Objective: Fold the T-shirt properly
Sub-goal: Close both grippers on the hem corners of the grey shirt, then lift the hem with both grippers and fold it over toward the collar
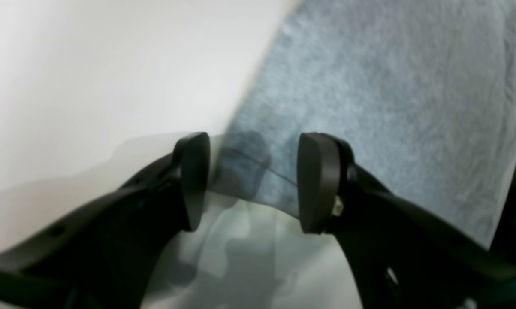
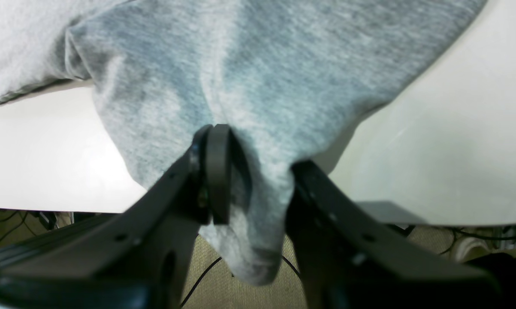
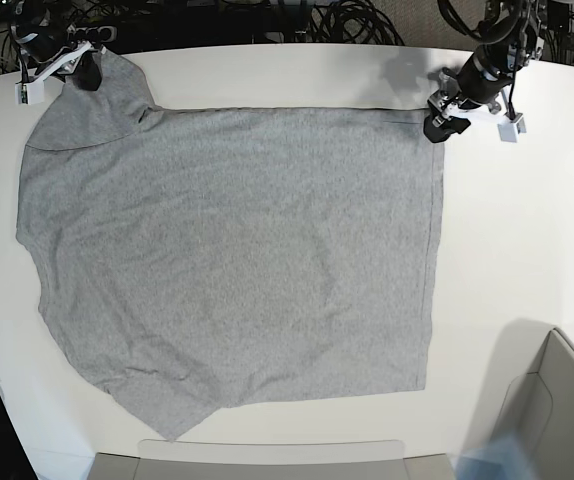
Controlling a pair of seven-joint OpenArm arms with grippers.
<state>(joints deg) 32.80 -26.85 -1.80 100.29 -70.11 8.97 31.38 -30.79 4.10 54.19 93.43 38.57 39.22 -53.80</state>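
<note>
Right gripper [image 2: 249,180] pinches a bunched fold of the T-shirt [image 3: 237,260] at its far corner, cloth hanging over the white table [image 3: 527,230] edge — the left gripper [image 1: 251,182] stands spread apart at the opposite far corner, holding nothing. Most of the garment lies flat, plain side up.

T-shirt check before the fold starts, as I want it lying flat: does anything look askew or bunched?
Mostly flat, but the T-shirt has a sleeve bunched up in the right gripper at the table's far corner. In the right wrist view that cloth hangs past the table edge. The left gripper straddles the hem corner, jaws apart.
</note>
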